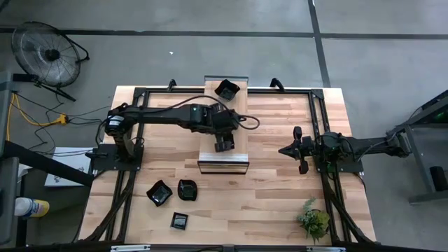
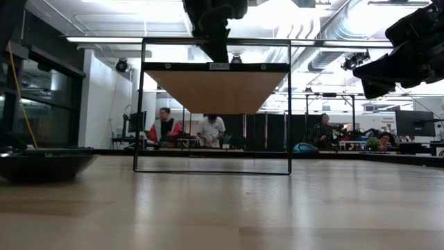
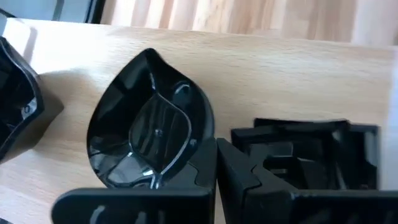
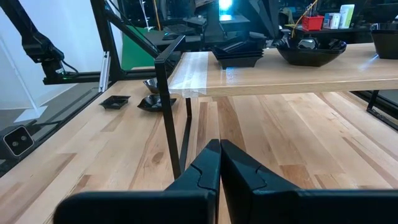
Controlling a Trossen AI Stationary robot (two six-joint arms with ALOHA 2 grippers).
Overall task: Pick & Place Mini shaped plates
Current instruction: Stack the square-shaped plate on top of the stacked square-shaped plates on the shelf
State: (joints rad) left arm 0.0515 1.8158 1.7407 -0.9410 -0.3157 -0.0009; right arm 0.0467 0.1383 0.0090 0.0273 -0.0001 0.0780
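My left gripper is over the raised wooden shelf in the table's middle, shut on a glossy black leaf-like dish. A square black dish and another black dish sit on the shelf top on either side of it. Three more black dishes lie flat on the table near its near left corner. One black dish sits at the far edge. My right gripper waits shut at the table's right, pointing at the shelf. My left gripper has the leaf-like dish by the rim of one long side, one finger over the dish's inside and the other outside. The fingers come from above, pointing down. Whether the dish's underside still rests on the shelf top I cannot tell.
The shelf stands on thin black legs, with open room beneath it. A black frame borders the table. A small green plant stands at the near right corner. People sit in the room beyond the table. Bare wood lies between the shelf and my right gripper.
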